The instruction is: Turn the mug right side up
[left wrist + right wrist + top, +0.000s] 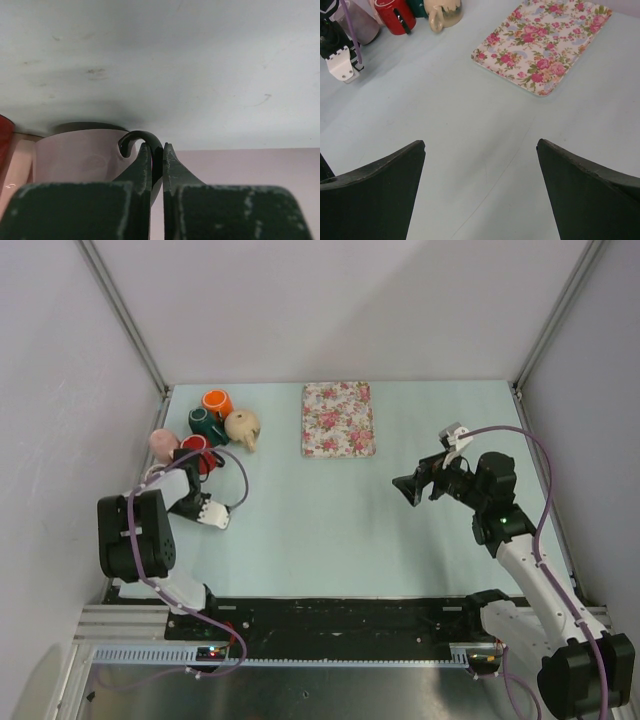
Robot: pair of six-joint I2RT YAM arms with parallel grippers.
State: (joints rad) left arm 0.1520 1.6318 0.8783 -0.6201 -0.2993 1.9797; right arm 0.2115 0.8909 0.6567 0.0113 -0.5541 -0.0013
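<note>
A pale pink mug [80,160] with a dark handle [145,137] fills the lower left of the left wrist view. It stands against the table with a dark band where it meets the surface. My left gripper [156,146] is shut on that handle, its two fingers pinching the thin loop. From above, the pink mug [162,443] sits at the far left of the table, with the left gripper [180,455] beside it. My right gripper [412,485] hangs open over the right half of the table, and nothing lies between its fingers [395,170].
A red mug [199,454], a green mug [206,422], an orange mug [217,401] and a beige mug [242,428] cluster tightly around the pink one. A floral mat [338,418] lies at the back centre. The enclosure's left wall is close to the mugs.
</note>
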